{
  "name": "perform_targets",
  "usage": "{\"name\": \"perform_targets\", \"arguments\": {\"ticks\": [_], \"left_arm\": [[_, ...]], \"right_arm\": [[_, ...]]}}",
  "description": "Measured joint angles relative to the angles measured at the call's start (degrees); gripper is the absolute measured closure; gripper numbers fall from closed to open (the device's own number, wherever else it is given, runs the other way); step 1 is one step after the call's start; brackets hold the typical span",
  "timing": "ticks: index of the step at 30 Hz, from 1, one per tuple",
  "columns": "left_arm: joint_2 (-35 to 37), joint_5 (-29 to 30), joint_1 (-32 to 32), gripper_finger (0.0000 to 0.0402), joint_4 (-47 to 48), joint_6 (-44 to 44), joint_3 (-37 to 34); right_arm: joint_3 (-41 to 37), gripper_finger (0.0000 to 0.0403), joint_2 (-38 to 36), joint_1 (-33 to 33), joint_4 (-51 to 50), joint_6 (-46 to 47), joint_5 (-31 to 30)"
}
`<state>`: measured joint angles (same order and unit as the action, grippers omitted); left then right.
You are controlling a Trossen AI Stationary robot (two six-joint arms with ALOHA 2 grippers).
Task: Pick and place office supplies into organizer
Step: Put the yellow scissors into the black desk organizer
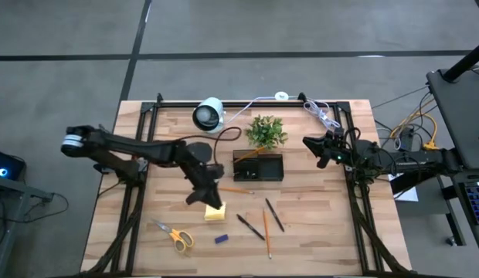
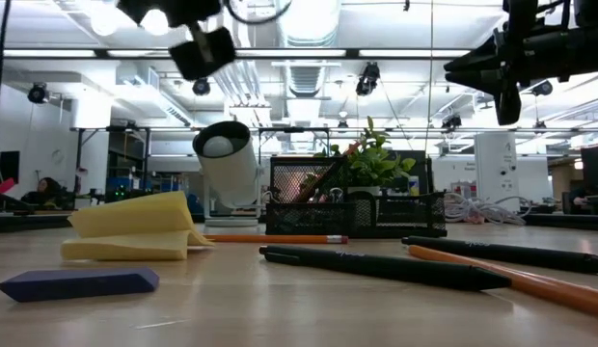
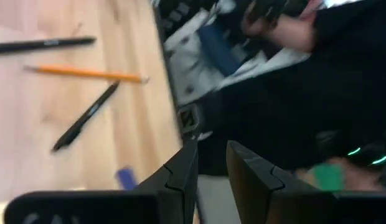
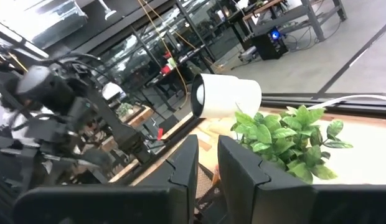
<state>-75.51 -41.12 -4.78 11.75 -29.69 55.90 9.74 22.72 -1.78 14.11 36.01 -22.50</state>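
In the high view the left hand point(image 1: 206, 193) hovers high above the sticky-note pad point(image 1: 215, 211), near the organizer point(image 1: 258, 167); the right hand point(image 1: 315, 147) waits beside the plant point(image 1: 266, 131). The wrist views show both hands' fingers slightly parted and empty. The pick step appears to be in hand, and the next move calls for a descent onto the pad.

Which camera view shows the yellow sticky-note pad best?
The low view: the sticky-note pad lies near the camera, its top sheets curling up. The high view shows only a small yellow square under the left gripper. Neither wrist view shows it clearly.
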Motion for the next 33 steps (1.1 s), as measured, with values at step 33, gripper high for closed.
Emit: {"name": "perform_targets", "arguments": {"ticks": [33], "left_arm": [[-3.91,7.43,-21.32,0.0267,26.27,17.11,1.71]], "right_arm": [[0.00,0.0351,0.37,0.02,-4.54,-3.02,-0.11]]}}
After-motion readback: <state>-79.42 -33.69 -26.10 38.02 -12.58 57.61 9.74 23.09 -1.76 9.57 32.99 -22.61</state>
